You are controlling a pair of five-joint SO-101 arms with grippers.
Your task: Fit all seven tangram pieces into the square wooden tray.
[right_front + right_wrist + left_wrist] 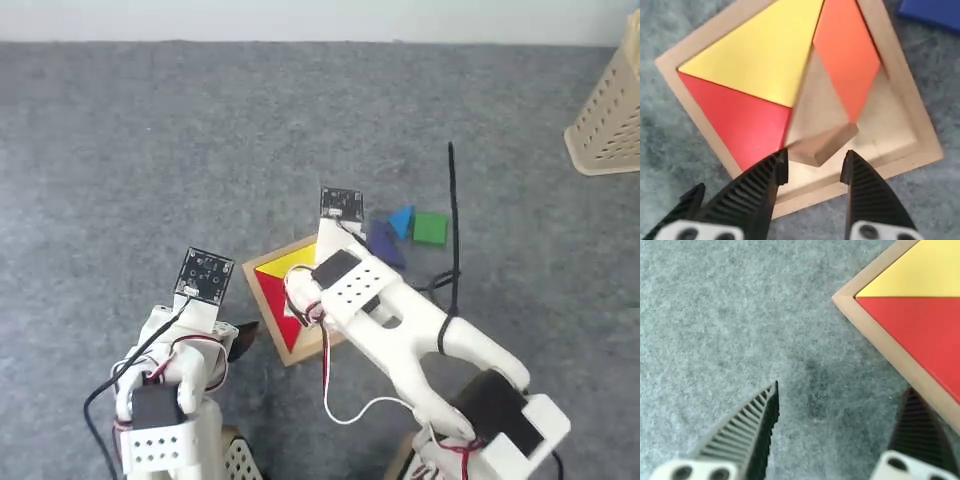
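The right claw is clenched on a bare wood piece, held tilted over the open part of the tray. A yellow piece, a red piece and an orange piece lie flat inside the tray. The left claw is released over the grey table, just off the tray's 8 o'clock corner. At the tray's 2 o'clock, a dark blue piece, a blue triangle and a green square lie on the table.

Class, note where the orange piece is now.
The orange piece lies in the wooden tray, one edge against the yellow triangle, in the right wrist view.
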